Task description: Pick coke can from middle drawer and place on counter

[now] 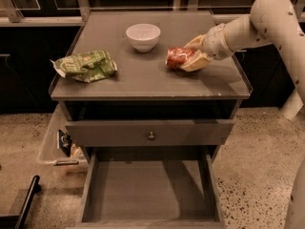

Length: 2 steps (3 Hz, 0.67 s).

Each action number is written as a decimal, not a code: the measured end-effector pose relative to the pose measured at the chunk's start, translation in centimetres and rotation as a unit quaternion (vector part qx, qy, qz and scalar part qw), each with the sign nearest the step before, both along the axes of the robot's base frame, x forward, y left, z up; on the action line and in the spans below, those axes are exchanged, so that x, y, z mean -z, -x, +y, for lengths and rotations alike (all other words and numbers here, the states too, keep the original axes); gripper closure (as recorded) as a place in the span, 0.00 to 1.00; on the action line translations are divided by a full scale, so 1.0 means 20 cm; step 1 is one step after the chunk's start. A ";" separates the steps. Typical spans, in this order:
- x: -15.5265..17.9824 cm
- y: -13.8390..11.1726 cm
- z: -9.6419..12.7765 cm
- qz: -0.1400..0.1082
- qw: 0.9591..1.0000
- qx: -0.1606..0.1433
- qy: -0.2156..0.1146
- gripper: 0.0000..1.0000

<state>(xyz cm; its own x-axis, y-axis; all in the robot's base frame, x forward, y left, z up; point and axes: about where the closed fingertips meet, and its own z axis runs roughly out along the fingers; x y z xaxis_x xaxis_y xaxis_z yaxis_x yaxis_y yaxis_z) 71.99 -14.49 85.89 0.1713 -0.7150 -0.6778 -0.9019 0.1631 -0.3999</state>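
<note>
My gripper (pixel 192 55) at 3 o'clock on the counter (pixel 143 78), jaws opening around the coke can (pixel 177 57) lying sideways, white bowl (pixel 143 36) at its 10 o'clock, middle drawer (pixel 147 187) open below

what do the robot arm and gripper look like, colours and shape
The arm is cream, built of thick rounded tubes, with a bulbous elbow dotted with small dark holes and a ringed wrist collar. No loose cables or markings show. The gripper, at the coke can on the right of the counter, is tan-yellow.
</note>
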 end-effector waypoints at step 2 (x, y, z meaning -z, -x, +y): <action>0.00 0.00 0.00 0.000 1.000 0.000 0.000 0.35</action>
